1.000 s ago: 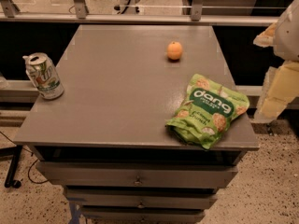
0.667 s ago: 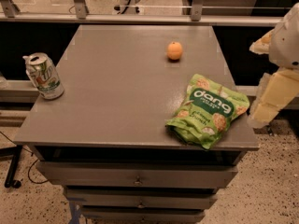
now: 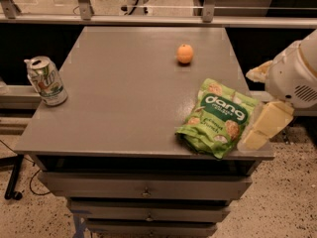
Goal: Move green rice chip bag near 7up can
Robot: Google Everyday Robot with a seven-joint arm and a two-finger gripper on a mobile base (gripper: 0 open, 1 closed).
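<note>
a grey worktop point(image 3: 129, 113) over drawers is filling the scene. the green rice chip bag point(image 3: 218, 118) is lying at the worktop's front right corner, close to both edges. the claw point(image 3: 262, 130) is hanging just off the worktop's right edge beside the bag; whether it is wide or narrow, i cannot tell. the 7up can point(image 3: 47, 81) is standing at the worktop's left edge. a small orange fruit point(image 3: 184, 53) is sitting toward the worktop's back. judging by this, the move is only beginning: the whole crossing is remaining, and the worktop's middle is giving room.
</note>
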